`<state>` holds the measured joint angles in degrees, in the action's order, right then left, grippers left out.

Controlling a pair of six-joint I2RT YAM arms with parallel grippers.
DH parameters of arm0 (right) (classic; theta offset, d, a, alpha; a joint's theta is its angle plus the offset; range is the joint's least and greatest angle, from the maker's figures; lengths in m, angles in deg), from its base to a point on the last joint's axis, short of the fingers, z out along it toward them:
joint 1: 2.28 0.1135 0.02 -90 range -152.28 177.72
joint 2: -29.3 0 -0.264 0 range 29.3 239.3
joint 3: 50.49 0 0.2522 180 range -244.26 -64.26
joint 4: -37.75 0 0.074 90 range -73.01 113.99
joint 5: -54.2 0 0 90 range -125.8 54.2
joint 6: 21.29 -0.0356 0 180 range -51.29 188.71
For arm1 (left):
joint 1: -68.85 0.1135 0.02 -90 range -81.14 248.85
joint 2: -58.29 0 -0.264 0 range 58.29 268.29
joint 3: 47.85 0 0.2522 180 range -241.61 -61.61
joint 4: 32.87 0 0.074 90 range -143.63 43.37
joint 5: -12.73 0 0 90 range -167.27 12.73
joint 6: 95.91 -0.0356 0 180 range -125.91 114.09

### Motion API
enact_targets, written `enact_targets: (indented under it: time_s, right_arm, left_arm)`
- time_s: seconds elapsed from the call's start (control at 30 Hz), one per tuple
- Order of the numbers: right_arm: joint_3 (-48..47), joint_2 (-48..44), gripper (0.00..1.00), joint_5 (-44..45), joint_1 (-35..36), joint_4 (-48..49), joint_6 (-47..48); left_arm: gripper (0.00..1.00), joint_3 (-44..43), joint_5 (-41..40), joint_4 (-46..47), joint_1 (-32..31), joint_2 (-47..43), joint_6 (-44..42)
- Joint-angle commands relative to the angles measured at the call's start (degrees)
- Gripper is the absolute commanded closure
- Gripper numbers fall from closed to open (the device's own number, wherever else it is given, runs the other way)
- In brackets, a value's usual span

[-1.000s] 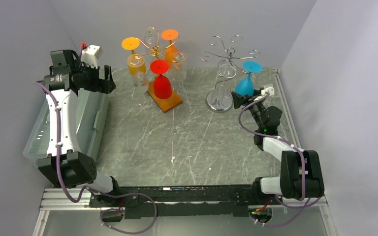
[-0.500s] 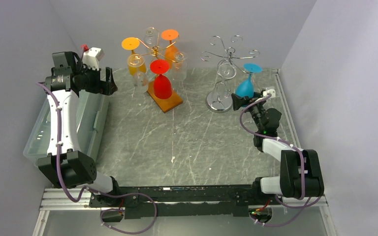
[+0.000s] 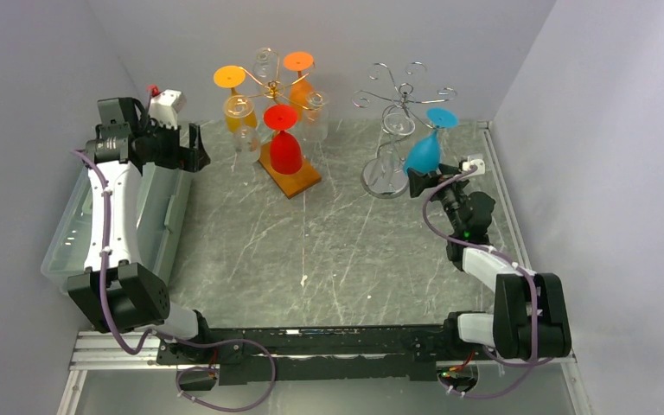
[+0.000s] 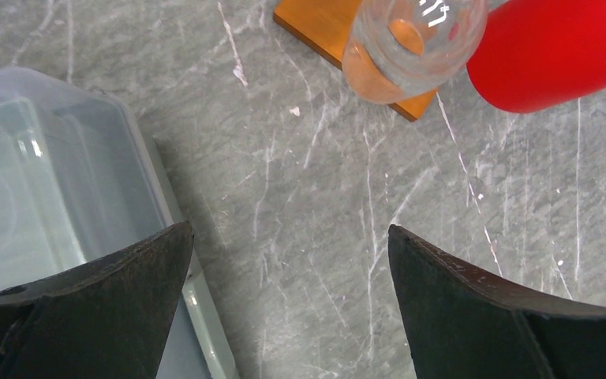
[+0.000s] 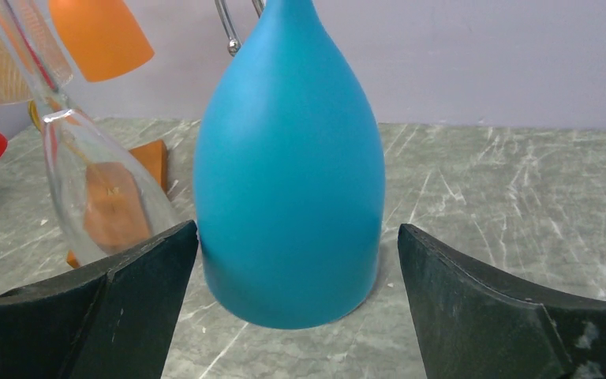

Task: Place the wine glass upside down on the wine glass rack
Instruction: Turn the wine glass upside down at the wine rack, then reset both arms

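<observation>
Grey marble table (image 3: 328,251) | blue wine glass (image 5: 288,181) hung upside down on wire rack (image 3: 381,183) | right claw (image 3: 421,180) wide around its bowl, nothing held | left claw (image 4: 288,237) wide, empty | glass judged light, brittle, slick; bowl to be gripped gently

A grey marbled table (image 3: 328,242) carries a clear plastic bin (image 3: 69,233) at its left edge. At the back stands a gold rack (image 3: 271,86) on a wooden base (image 3: 298,180). Glasses hang upside down on it: a red glass (image 3: 284,149) at the front, a yellow glass (image 3: 235,108) on the left, an orange glass (image 3: 301,86) behind, and clear glasses (image 3: 314,112) between them.
</observation>
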<state>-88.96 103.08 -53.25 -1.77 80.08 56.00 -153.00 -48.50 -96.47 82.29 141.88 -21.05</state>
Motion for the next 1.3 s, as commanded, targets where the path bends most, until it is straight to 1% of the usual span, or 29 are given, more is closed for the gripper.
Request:
enact_targets:
  time_s: [0.0,0.17,0.37,0.43,0.57,0.7,0.87,0.9,0.97,1.03,1.1,1.17,1.23,1.27]
  right_arm:
    - [2.3,-5.7,0.0,4.7,-0.3,-2.3,-0.4]
    - [3.4,-9.5,0.0,8.0,-0.2,-10.6,-2.7]
    - [7.9,-15.1,0.0,14.5,-0.3,-15.7,-1.5]
    - [8.8,-16.9,0.0,18.0,-0.3,-18.1,-0.6]
    - [9.7,-18.9,0.0,28.9,-0.2,-22.7,0.1]
    - [7.9,-17.2,0.0,33.9,-0.3,-27.4,-0.4]
    - [9.6,-16.0,0.0,36.5,-0.2,-25.5,-2.8]
    - [9.8,-15.3,0.0,36.0,-1.6,-24.9,-3.1]
    - [9.7,-13.0,0.0,32.9,-1.8,-24.1,-2.0]
    - [8.7,-10.7,0.0,31.1,-1.8,-24.3,-0.9]
    - [9.7,-10.6,0.0,30.5,-1.8,-21.9,-1.0]
    - [11.3,-10.9,0.0,30.1,-1.8,-17.8,-0.4]
    - [12.0,-10.8,0.0,32.3,-1.8,-15.3,-0.5]
    - [12.3,-10.6,0.0,33.8,-1.8,-14.0,-0.4]
  left_arm:
    - [0.01,4.5,3.9,3.8,0.2,-3.7,0.6]
    - [0.0,14.5,8.2,9.1,-0.3,-8.9,-0.8]
    - [0.01,25.9,8.2,14.9,-1.1,-11.5,-1.6]
    - [0.01,29.3,8.0,18.6,-1.3,-11.8,-1.3]
    - [0.01,37.3,7.4,26.1,-2.3,-11.4,0.1]
    - [0.01,42.7,5.2,34.4,-3.0,-10.8,0.6]
    - [0.01,49.1,5.2,47.6,-3.1,-8.3,2.2]
    - [0.01,50.5,5.5,50.8,-3.1,-7.7,2.7]
    - [0.0,53.3,5.5,57.9,-3.4,-6.2,3.1]
    - [0.01,56.2,3.7,65.6,-4.0,-4.1,3.1]
    - [0.01,58.0,2.1,71.5,-4.5,-1.7,3.2]
    - [0.01,58.3,1.5,75.6,-4.6,0.6,5.2]
    - [0.01,58.6,2.4,78.8,-4.7,2.7,7.0]
    - [0.01,58.7,1.3,80.5,-5.3,3.8,6.6]
